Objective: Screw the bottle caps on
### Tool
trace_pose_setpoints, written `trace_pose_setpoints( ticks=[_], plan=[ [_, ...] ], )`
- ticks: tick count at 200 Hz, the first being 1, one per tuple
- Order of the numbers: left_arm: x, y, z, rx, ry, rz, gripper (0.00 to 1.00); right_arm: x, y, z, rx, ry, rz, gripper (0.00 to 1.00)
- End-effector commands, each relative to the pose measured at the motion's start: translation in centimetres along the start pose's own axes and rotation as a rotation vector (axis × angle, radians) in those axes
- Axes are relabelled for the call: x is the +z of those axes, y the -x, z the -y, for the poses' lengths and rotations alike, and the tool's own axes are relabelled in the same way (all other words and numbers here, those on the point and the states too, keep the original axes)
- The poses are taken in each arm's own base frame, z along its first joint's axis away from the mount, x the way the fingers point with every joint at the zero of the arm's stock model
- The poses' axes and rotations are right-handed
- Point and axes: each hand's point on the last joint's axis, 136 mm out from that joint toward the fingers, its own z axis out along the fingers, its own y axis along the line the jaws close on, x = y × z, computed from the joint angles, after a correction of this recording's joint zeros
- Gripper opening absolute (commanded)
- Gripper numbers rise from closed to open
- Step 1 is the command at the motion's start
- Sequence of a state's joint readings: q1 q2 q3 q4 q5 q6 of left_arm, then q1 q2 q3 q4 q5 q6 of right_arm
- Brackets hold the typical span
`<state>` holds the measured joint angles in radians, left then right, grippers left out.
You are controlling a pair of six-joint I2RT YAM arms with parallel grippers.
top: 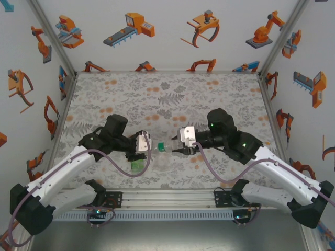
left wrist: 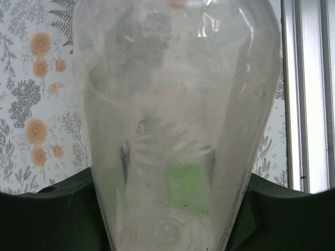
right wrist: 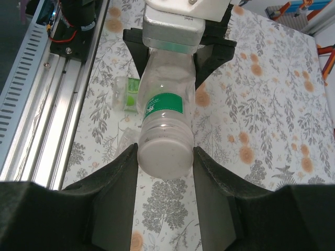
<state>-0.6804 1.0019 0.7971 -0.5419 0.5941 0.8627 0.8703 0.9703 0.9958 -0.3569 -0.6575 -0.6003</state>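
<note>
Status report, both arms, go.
Left gripper shut on the tall clear bottle, held sideways. Right gripper shut on its white cap. Green-tinted bottle lies on the mat alongside, not in the way.

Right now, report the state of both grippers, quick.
Left gripper: closed, holding the clear bottle by its body.
Right gripper: closed on the white cap at the bottle's neck.

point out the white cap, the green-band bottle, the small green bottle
white round plastic cap (right wrist: 164,157): right wrist view, its flat top
tall clear plastic bottle with green neck band (right wrist: 168,73): right wrist view, clear body
short green-tinted plastic bottle (right wrist: 126,92): right wrist view, its side
</note>
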Motion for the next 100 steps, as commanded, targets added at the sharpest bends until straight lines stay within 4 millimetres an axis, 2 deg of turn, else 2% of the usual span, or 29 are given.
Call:
trace_pose_setpoints(
  ticks=[1,38,100],
  plan=[
    [-0.8,2.9,-0.4,0.068,0.0,0.08,0.0,0.5,0.1,-0.1,0.046,0.018,-0.009,0.0],
    [-1.1,3.1,-0.8,0.077,0.032,0.076,0.0,0.8,-0.5,1.0,0.256,-0.032,-0.045,0.0],
    [-1.7,4.0,-1.6,0.087,0.095,0.118,0.0,0.9,-0.7,3.4,0.668,-0.164,0.005,0.0]
  ],
)
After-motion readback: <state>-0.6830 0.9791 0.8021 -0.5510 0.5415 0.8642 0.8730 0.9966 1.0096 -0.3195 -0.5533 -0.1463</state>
